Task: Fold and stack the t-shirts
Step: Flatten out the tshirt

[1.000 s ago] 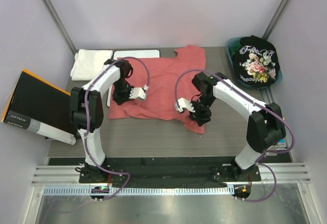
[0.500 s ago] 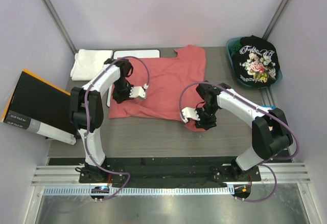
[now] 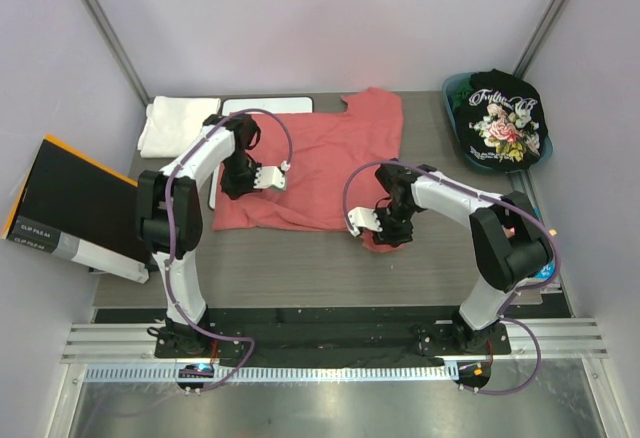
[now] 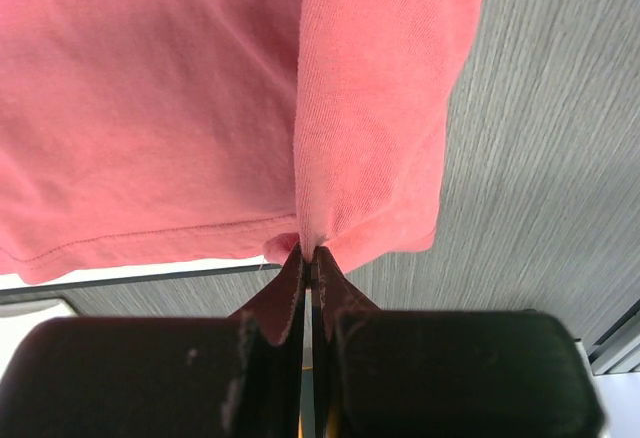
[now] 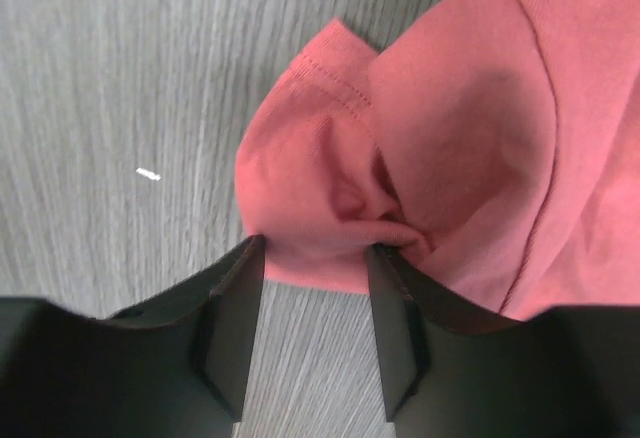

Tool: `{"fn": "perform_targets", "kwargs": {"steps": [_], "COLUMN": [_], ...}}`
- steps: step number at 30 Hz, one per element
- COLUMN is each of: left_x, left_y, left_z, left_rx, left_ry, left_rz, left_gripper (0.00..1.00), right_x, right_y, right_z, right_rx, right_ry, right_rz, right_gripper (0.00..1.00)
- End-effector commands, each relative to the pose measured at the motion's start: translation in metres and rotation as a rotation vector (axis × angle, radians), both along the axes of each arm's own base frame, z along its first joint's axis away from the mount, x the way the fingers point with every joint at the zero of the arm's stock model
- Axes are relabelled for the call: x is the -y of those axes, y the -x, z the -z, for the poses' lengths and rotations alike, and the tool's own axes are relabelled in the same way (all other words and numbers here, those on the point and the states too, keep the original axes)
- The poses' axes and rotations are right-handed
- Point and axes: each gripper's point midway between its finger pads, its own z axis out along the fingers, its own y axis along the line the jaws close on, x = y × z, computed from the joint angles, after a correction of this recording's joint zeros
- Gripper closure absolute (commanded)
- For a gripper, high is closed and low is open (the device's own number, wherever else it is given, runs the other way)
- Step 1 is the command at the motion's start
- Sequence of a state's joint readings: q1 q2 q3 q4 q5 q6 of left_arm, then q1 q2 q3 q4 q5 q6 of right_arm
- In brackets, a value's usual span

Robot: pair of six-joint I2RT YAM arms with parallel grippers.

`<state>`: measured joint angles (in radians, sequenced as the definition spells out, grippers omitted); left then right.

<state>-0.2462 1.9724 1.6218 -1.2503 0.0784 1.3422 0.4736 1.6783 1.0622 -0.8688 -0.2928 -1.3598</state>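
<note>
The salmon-red t-shirt (image 3: pixel 320 163) is spread mostly flat across the middle of the bench (image 3: pixel 300 268). Its top edge is up by the whiteboard (image 3: pixel 267 106) and its near right corner is scrunched into a little lump.

The left hand (image 4: pixel 308 263) is pressed together on a pleat of the shirt's left edge, and you can see the cloth tenting up out of the jaws. The right hand (image 5: pixel 315 250) sits over that scrunched corner with its jaws partway spread. There's a fold of hem between them and cloth brushing both fingers (image 5: pixel 235 298), but it doesn't look clamped down yet.

Handling-wise, this looks like thin, light jersey: totally floppy, no stiffness, and it drapes and wrinkles wherever it gets pushed. It probably won't slide much on the wood-grain top, so dragging it will bunch it rather than shift it flat.

Best bet is to pinch it at the hem or side seam, where the stitching gives a thicker edge, and grab only one layer. The two grips should be well apart so the cloth hangs taut between them. Grabbing the lump as is would likely catch extra layers.

The folded white t-shirt (image 3: pixel 178 123) sits at the back left and the black floral t-shirt (image 3: pixel 503 118) is heaped in the bin at the back right.
</note>
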Motion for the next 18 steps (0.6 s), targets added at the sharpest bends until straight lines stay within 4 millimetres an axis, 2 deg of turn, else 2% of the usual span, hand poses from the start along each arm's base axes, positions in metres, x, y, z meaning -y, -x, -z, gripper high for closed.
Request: {"fn": "perform_targets", "kwargs": {"steps": [1,2,5,6,7,11,12,14,15,17,18], "left_x": [-0.002,-0.003,-0.004,-0.004,-0.004,-0.005,-0.006,-0.009,-0.01,-0.013,-0.014], "left_y": [-0.008,-0.008,-0.01,-0.011,-0.011,-0.013,-0.015,-0.018,-0.022,-0.027,-0.032], "left_z": [-0.006,-0.006,-0.004,-0.004,-0.004,-0.006,-0.008,-0.013,-0.016,-0.023,-0.028], "left_rx": [0.043,0.044,0.05,0.053,0.052,0.069,0.079,0.099,0.115,0.139,0.158], "left_ry": [0.007,0.008,0.009,0.011,0.011,0.018,0.017,0.014,0.008,0.002,0.003], "left_rz": [-0.018,-0.018,-0.025,-0.028,-0.031,-0.039,-0.039,-0.039,-0.04,-0.036,-0.036], "left_gripper": [1.0,1.0,1.0,1.0,1.0,1.0,1.0,1.0,1.0,1.0,1.0], "right_x": [-0.01,-0.008,-0.009,-0.008,-0.008,-0.004,-0.006,-0.003,-0.002,0.001,0.003], "right_y": [-0.023,-0.023,-0.027,-0.029,-0.033,-0.051,-0.066,-0.077,-0.088,-0.099,-0.104], "right_z": [-0.001,0.001,0.001,0.001,0.0,-0.021,-0.039,-0.066,-0.096,-0.117,-0.141], "right_rx": [0.056,0.05,0.06,0.065,0.078,0.154,0.208,0.242,0.274,0.282,0.29], "right_ry": [-0.022,-0.015,-0.008,-0.002,-0.001,0.03,0.025,0.039,0.037,0.059,0.069], "right_rz": [0.013,0.018,0.031,0.038,0.043,0.058,0.044,0.036,0.013,-0.019,-0.03], "right_gripper": [0.56,0.59,0.76,0.91,0.98,0.99,0.99,0.99,0.99,0.99,0.99]}}
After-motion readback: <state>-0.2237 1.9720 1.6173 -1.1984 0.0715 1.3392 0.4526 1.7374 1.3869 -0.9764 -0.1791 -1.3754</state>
